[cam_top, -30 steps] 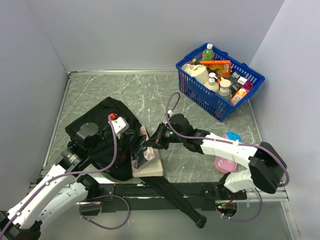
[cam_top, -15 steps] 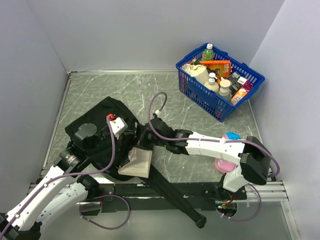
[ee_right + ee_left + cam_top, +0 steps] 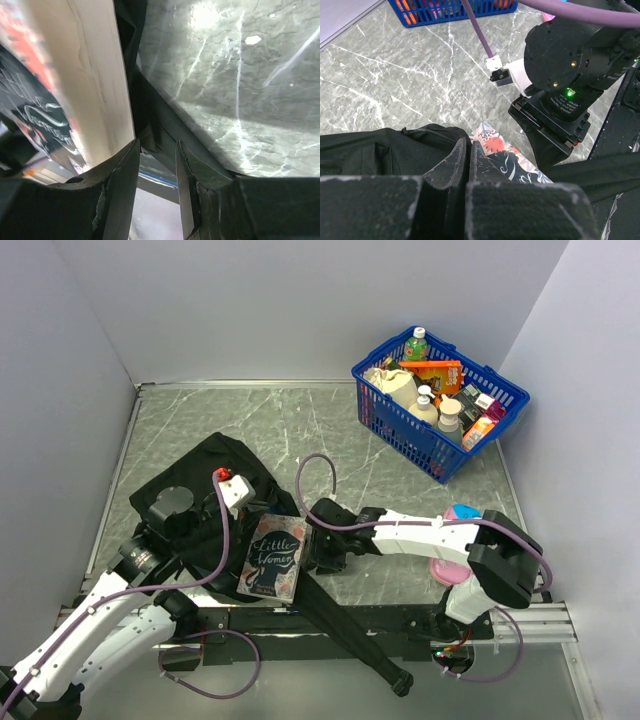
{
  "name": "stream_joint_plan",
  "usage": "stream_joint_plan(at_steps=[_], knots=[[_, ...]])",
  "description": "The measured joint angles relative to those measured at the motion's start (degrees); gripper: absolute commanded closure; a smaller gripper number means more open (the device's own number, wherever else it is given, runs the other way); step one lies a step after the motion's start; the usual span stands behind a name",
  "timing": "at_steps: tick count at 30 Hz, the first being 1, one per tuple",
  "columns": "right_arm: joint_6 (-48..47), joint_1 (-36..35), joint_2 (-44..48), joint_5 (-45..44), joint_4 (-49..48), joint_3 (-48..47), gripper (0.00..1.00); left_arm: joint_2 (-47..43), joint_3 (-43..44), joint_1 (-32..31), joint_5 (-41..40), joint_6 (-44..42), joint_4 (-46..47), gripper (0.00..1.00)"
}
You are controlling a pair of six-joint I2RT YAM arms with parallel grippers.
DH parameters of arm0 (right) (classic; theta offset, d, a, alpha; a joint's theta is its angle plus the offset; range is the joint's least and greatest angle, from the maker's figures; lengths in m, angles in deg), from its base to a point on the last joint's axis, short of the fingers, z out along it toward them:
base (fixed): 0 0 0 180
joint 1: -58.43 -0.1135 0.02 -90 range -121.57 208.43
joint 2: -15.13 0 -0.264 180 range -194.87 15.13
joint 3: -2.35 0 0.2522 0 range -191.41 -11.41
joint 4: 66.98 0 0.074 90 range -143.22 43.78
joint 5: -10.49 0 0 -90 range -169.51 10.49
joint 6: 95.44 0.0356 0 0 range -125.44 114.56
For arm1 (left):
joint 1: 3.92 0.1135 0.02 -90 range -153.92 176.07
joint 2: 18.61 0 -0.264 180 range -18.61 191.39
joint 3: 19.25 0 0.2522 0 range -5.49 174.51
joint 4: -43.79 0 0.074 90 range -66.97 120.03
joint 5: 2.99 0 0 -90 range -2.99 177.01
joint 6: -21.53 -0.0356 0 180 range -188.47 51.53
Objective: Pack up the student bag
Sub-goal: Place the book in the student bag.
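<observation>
The bag (image 3: 205,462) lies flat on the left side of the table (image 3: 300,430), close to the left arm's base. It is soft black fabric, slumped and creased, wider than the book beside it. A long black strap (image 3: 350,630) trails from it toward the near edge.

The left fingers (image 3: 445,170) are pressed together at the bag's right edge. They appear to pinch a raised fold of its fabric. This is probably to keep the bag's mouth lifted and stop the bag sliding while something is pushed in. The opening itself is hidden under the arm and the folds.

A book (image 3: 273,558) with a dark floral cover lies face up against that same edge. Its left side rests on the black fabric and its upper corner sits just past the left fingertips. It is not inside the bag, so packing looks barely begun.

The right fingers (image 3: 120,185) stand apart with nothing between them, low over the table just right of the book. The book's pale page edge shows beside one finger. That position suits nudging the book leftward into the bag.

A blue basket (image 3: 500,390) full of bottles and packets stands well apart at the far right.
</observation>
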Motion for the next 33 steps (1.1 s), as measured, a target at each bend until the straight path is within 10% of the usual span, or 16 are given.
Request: stream_joint_plan(at_steps=[11, 27, 33], knots=[[-7.08, 0.11, -1.99, 8.22, -9.38, 3.72, 1.00, 0.15, 0.00, 0.00, 0.09, -0.02, 0.02, 0.99], [1.25, -1.88, -12.85, 9.01, -25.07, -6.93, 1.00, 1.40, 0.04, 0.00, 0.90, 0.00, 0.44, 0.99], [6.45, -1.33, -17.07, 7.56, -30.56, -11.28, 0.84, 1.25, 0.04, 0.00, 1.33, -0.07, 0.28, 0.99]])
